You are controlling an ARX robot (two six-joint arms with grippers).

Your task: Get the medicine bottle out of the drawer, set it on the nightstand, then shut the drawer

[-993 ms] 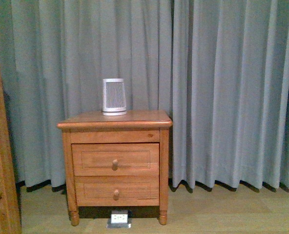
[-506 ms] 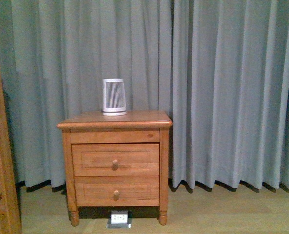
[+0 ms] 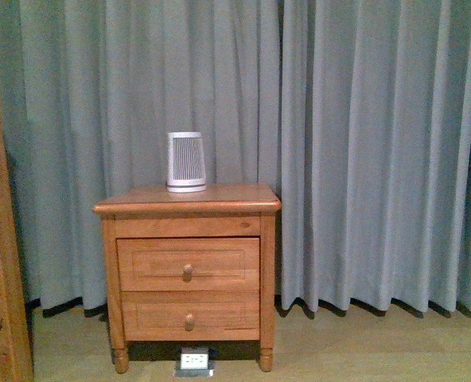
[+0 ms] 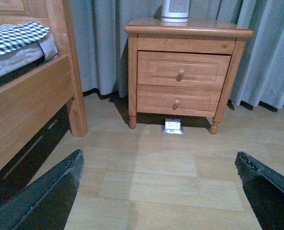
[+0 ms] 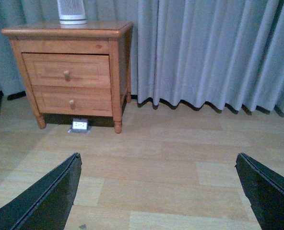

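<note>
The honey-brown wooden nightstand [image 3: 186,205] has its taller upper drawer [image 3: 219,263] shut, so the tiny white plastic medicine bottle is hidden, presumably inside. The drawer's round wooden knob [image 3: 187,270] looks rigid and is the place to pinch; the bottle should be light and slippery. The left end effector [image 4: 159,160] and right end effector [image 5: 157,160] are spread wide and empty, well apart from the nightstand
</note>
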